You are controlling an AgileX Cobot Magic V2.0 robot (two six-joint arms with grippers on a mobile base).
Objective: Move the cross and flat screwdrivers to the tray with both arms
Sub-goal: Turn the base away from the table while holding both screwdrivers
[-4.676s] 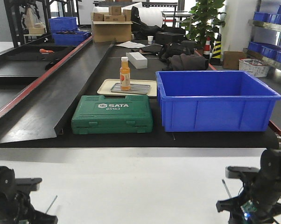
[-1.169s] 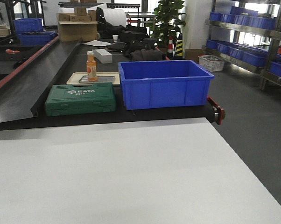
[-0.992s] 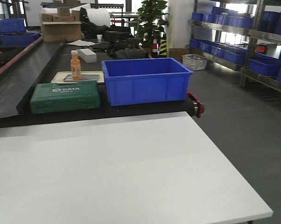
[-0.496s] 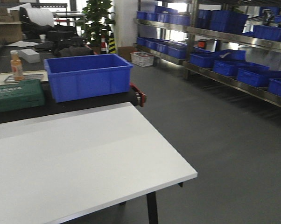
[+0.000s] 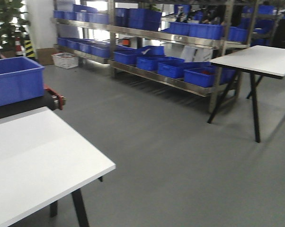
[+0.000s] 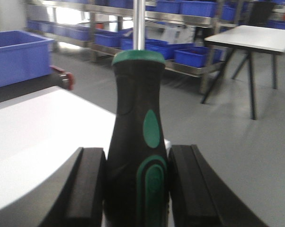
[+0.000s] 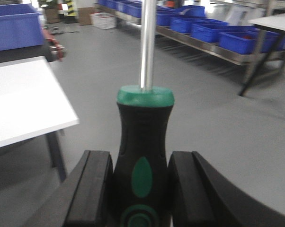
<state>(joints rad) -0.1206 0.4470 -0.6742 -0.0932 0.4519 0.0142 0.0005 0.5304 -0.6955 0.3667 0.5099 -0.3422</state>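
Observation:
My left gripper point(image 6: 137, 189) is shut on a black-and-green screwdriver point(image 6: 138, 142) whose silver shaft points up out of the left wrist view. In the right wrist view my right gripper point(image 7: 140, 189) is shut on the other screwdriver point(image 7: 143, 151), its shaft also rising past the frame's top. Both handles sit upright between the black pads. Which one is cross and which flat cannot be told, as both tips are out of view. The tray is out of view. Neither arm shows in the front view.
A white table point(image 5: 33, 156) fills the lower left, its corner near the middle. A blue bin point(image 5: 14, 80) stands beyond it. Metal shelves with several blue bins point(image 5: 156, 61) line the back. Another white table point(image 5: 258, 59) stands at right on grey floor point(image 5: 180, 156).
The front view has swung right: the green case, bottle, cream tray and part of the blue bin have left the frame, and shelving and a second white table have come in.

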